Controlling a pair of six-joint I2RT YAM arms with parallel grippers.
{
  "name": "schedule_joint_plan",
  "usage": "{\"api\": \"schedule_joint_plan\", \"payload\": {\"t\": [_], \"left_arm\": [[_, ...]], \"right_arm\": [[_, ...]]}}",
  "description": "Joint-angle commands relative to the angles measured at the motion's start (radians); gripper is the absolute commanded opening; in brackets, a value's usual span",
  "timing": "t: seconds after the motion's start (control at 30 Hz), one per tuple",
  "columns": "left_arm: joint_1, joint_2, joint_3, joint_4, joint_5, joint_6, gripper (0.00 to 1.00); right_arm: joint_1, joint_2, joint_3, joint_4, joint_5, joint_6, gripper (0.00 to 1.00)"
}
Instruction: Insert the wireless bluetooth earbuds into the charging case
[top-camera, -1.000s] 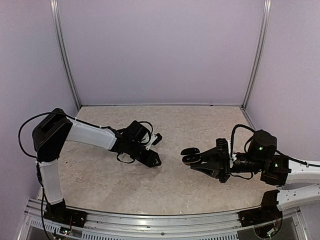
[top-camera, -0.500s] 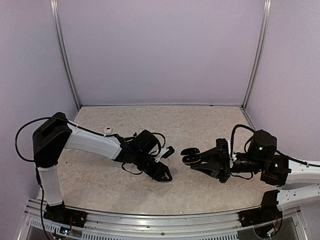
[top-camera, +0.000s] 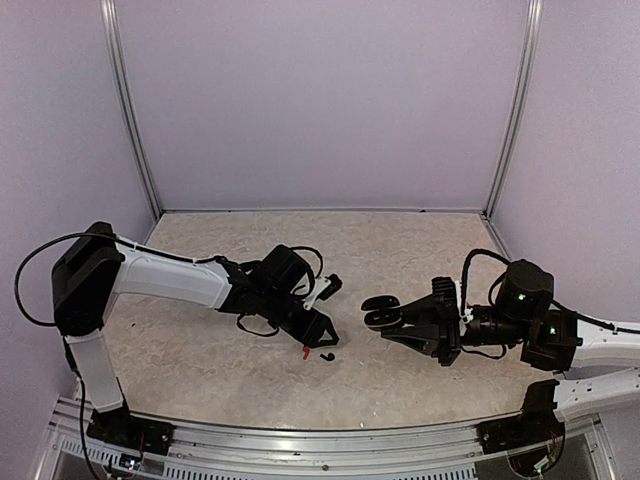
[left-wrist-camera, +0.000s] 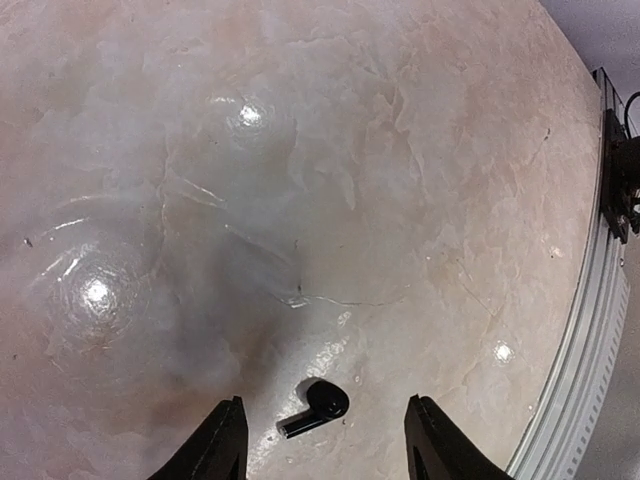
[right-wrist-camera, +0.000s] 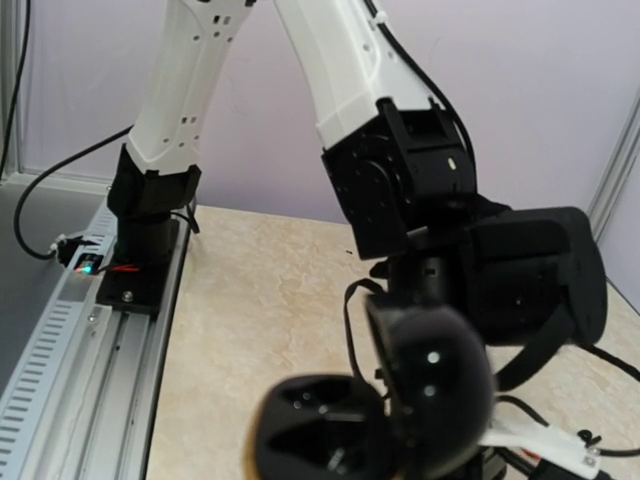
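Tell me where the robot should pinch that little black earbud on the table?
Probably across its round head, from straight above: the black earbud lies flat on the table, thin stem off to one side, and the left fingers stand open to either side of it.

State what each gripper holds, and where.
Right gripper: the open black charging case, by its wrist-side end; exact contact hidden. Left gripper: nothing, jaws open.

You have a beige marbled surface (top-camera: 400, 240) before you, glossy enough to throw back bright lamp spots in the left wrist view. Lilac walls (top-camera: 320, 100) close it in on three sides, with metal posts (top-camera: 130, 110) at the back corners. A slotted rail (top-camera: 330, 447) runs along the near edge.
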Motion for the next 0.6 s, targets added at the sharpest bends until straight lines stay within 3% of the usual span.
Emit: {"api": "schedule_joint_plan", "payload": {"t": [0.0, 0.57], "left_arm": [[-0.014, 0.043, 0.027, -0.026, 0.0, 0.041, 0.55], [-0.122, 0.066, 0.037, -0.114, -0.02, 0.004, 0.55]], "right_arm": [[0.008, -0.007, -0.003, 0.001, -0.009, -0.005, 0.0], [0.008, -0.007, -0.003, -0.002, -0.01, -0.008, 0.0]]}}
